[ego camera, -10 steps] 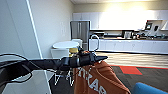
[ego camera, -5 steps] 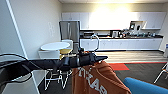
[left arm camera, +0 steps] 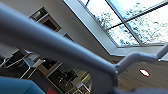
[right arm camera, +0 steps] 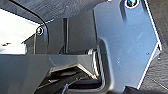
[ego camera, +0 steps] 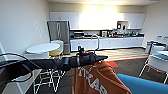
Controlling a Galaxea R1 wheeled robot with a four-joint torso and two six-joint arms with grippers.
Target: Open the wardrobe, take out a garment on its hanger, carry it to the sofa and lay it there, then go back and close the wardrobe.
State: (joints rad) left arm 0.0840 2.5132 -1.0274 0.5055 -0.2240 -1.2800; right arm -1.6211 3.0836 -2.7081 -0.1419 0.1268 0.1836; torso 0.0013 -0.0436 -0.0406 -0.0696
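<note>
My left arm reaches in from the left across the head view, and the left gripper [ego camera: 98, 58] is at its tip, shut on the hanger. The hanger's thin curved hook [ego camera: 95, 37] pokes up just above the gripper. In the left wrist view the hanger [left arm camera: 62, 53] is a pale bar crossing close to the camera. The rust-orange garment [ego camera: 100, 78] with white lettering hangs straight below the gripper. The bright blue sofa [ego camera: 143, 86] lies low at the right, right beside the garment, and its blue edge [left arm camera: 15, 86] also appears in the left wrist view.
A round white table [ego camera: 42, 47], a yellow seat [ego camera: 55, 52] and a wire-legged stool [ego camera: 48, 77] stand at the left. A steel fridge [ego camera: 59, 32] and a long kitchen counter [ego camera: 112, 41] line the far wall. A white chair [ego camera: 156, 61] stands at the right.
The whole head view has swung right: the fridge and table slid left in the picture and the blue sofa grew larger at the bottom right. Arm and garment keep their place.
</note>
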